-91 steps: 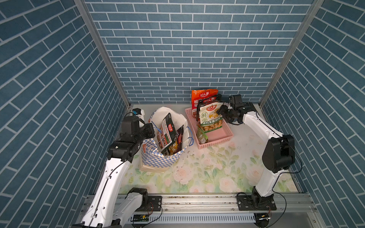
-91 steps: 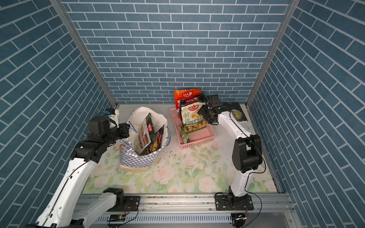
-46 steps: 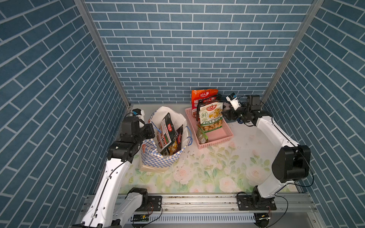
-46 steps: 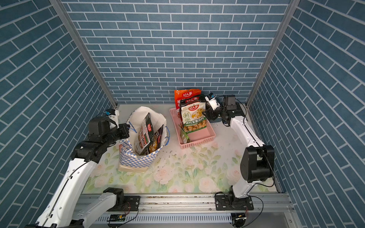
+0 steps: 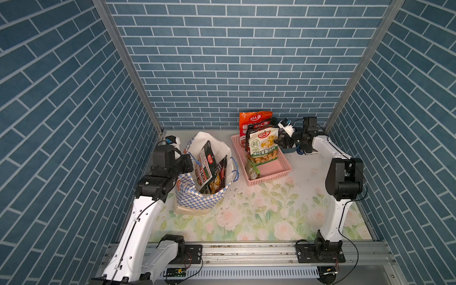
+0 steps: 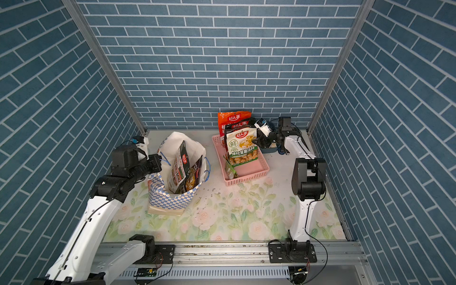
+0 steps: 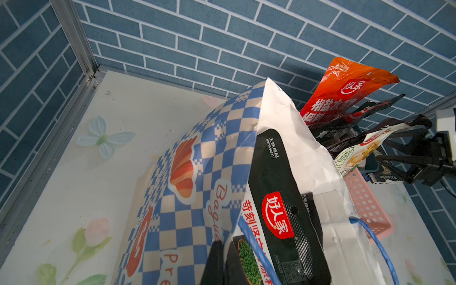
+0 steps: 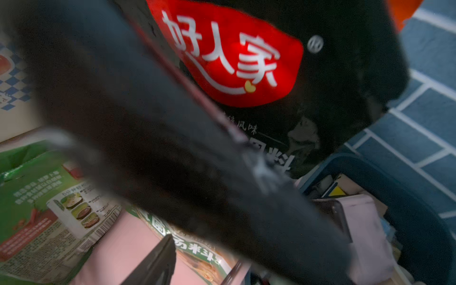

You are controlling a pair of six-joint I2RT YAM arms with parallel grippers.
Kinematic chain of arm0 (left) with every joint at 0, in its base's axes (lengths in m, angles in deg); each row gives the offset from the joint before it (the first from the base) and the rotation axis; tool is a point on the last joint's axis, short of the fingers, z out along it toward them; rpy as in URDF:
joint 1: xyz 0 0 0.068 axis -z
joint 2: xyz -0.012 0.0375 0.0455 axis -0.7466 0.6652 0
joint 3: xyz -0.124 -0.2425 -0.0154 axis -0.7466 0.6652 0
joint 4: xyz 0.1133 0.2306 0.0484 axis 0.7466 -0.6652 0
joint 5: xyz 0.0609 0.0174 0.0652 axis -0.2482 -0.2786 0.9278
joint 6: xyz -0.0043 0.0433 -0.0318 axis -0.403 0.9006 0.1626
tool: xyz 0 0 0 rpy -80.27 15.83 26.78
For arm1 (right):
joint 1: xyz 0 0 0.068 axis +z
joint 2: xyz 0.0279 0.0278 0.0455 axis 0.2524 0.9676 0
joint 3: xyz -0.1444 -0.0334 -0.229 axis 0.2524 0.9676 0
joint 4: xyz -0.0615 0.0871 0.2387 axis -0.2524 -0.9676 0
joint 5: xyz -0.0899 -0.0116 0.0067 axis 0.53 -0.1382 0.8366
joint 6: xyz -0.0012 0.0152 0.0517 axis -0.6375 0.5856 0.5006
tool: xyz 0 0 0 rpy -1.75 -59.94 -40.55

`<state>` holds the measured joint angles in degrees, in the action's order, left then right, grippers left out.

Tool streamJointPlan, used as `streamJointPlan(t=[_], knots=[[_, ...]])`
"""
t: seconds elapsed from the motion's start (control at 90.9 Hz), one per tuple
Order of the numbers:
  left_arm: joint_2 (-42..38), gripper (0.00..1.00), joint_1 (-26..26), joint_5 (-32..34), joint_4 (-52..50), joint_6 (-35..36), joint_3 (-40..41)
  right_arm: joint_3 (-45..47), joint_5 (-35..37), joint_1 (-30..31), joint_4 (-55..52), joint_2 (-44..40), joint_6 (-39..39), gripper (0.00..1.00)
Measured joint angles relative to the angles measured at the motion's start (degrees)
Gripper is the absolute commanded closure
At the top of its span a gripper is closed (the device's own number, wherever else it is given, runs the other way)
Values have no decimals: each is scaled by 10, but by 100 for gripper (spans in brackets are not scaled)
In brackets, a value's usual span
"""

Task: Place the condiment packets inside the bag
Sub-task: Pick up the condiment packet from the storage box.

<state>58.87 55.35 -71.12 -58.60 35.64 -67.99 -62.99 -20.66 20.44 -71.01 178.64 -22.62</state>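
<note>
Two of the condiment packets (image 5: 209, 161) stand inside the bag (image 5: 202, 201). One is a tall black packet (image 6: 182, 160) leaning out of its mouth, and beside it, lower down, is a dark packet (image 5: 219, 179) with a food photo. The bag stands open on the left part of the floral table (image 5: 259, 217).

Five more packets are in the pink basket (image 5: 271, 165), just to the right of the bag. An orange-red packet (image 5: 255, 119) is upright at the back and two black packets stand against its front. A green-and-white packet (image 5: 262, 148) is upright nearest the camera, and a small green packet (image 5: 253, 170) lies low by the basket's front corner.

The left hand (image 5: 188, 161) is closed, pinching the bag's rim on the side away from the basket.

The right hand (image 5: 277, 141) reaches in from the right with its jaws standing apart at the edge of the upright packets, over a blue tub (image 5: 287, 149). In the right wrist view a black packet's red logo sits past one blurred finger (image 8: 172, 148). Whether either finger touches a packet cannot be told.
</note>
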Motion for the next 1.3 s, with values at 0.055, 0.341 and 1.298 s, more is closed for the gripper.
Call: streamJointPlan(t=[0.055,0.341,1.298], knots=[[2,100,0,2,0,0,0,0,-9,0,-4,5,-3,26],[5,100,0,6,0,0,0,69,-45,1,-33,-5,-50,29],[14,100,0,7,1,-3,3,245,-124,74,119,-132,-13,89]])
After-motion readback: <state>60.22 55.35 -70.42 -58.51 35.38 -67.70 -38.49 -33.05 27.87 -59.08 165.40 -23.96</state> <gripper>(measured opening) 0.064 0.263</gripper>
